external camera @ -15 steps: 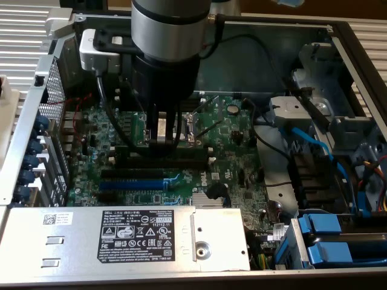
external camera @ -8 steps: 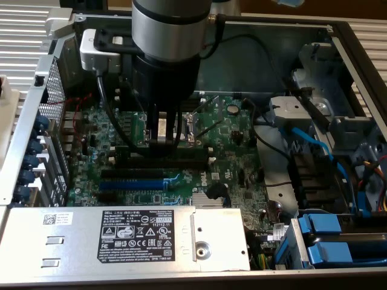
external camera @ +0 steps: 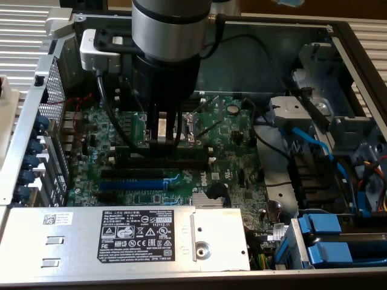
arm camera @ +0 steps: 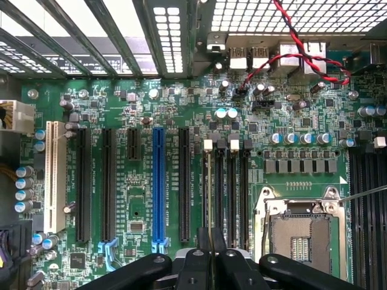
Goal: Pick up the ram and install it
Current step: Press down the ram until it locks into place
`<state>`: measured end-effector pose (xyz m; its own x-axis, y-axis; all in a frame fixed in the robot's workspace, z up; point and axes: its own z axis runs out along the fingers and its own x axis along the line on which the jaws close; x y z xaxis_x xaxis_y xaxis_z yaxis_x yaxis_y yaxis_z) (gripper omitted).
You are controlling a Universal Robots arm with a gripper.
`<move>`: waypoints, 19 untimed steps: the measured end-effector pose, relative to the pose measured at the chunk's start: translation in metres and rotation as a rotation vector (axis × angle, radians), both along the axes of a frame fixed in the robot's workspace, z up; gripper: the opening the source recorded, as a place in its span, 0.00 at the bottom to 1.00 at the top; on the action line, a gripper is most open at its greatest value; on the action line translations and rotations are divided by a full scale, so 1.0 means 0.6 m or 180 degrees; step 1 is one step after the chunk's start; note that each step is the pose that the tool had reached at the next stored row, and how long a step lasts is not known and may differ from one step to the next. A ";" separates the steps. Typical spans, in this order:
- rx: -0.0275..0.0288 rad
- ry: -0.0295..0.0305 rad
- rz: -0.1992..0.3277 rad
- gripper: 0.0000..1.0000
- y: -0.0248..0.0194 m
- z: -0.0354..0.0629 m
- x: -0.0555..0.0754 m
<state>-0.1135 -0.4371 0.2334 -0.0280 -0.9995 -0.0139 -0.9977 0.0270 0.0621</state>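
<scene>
Installation looks partly done: black two-fingered gripper (arm camera: pixel 210 257) is pinched narrow on the thin green ram stick (arm camera: pixel 209 199), seen edge-on and upright over the long black memory slots (arm camera: pixel 233 187), seemingly not yet seated.

A brushed silver cylindrical arm (external camera: pixel 170 27) is filling the top centre of the exterior frame, tapering into a black wrist housing. A pale grey camera block (external camera: pixel 101 49) is sitting at upper left (a black cable is trailing from it). The gripper (external camera: pixel 162 140) is showing black links with round pivots and pale metal pads.
</scene>
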 end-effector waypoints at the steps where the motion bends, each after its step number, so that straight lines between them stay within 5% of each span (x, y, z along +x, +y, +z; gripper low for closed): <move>1: -0.0001 0.0000 0.0001 0.12 0.0000 0.000 0.000; 19: -0.0003 0.0000 0.0016 0.12 0.0010 0.001 0.002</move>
<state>-0.1125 -0.4365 0.2338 -0.0230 -0.9997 -0.0129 -0.9978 0.0221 0.0621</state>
